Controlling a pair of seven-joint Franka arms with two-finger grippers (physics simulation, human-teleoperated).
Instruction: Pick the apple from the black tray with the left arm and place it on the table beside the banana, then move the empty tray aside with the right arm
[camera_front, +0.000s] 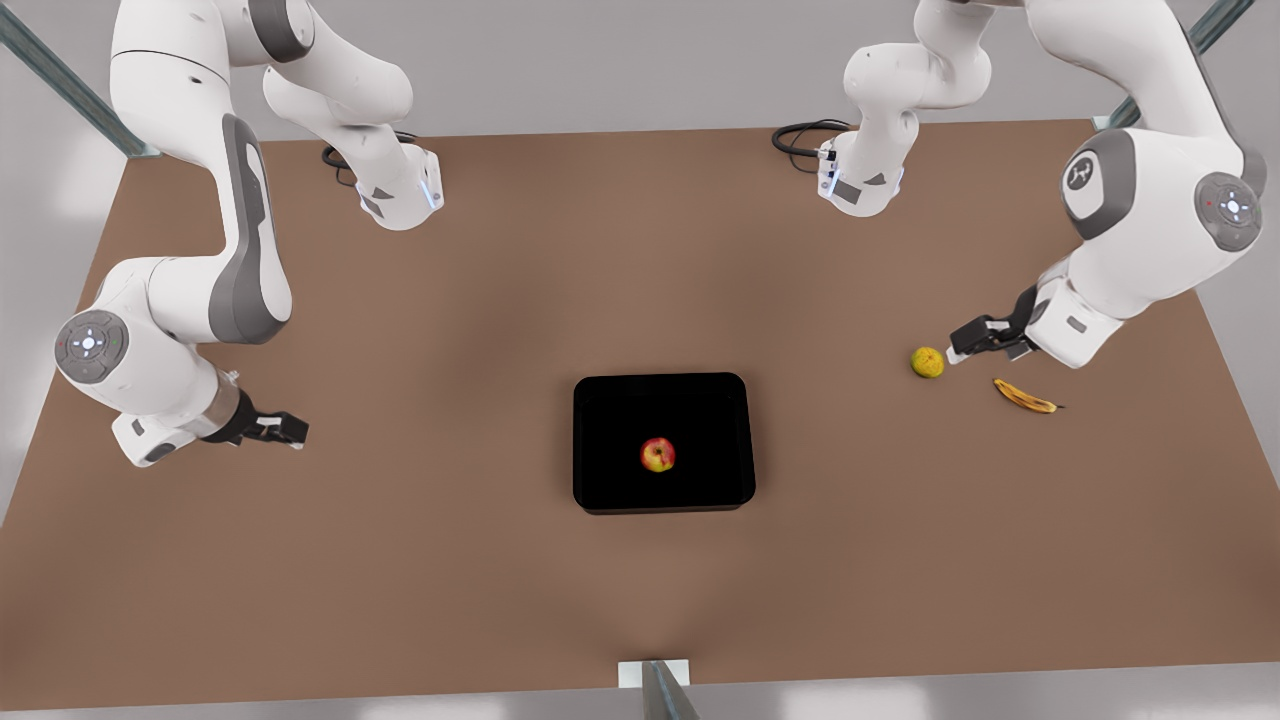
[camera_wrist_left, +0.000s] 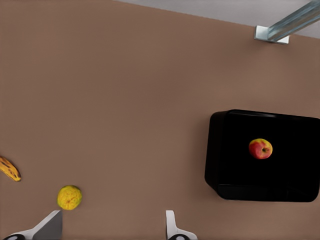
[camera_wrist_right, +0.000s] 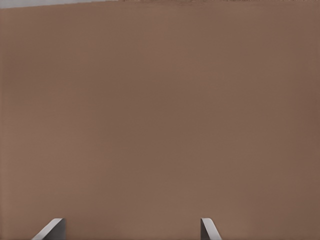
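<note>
The left claw (camera_front: 958, 348) hung spread and empty just beside the yellow-green fruit (camera_front: 928, 362), with the banana (camera_front: 1024, 397) close on its other side and the apple (camera_front: 657, 454) well away, sitting in the middle of the black tray (camera_front: 600, 480). So nothing of the task looked done: the apple waited to be lifted and the tray to be shifted. The right claw (camera_front: 290, 430) waited well off beyond the tray over bare table (camera_front: 400, 560), its fingers (camera_wrist_right: 209, 230) seemingly parted and holding nothing, and nothing lay between the left claw and the tray.
</note>
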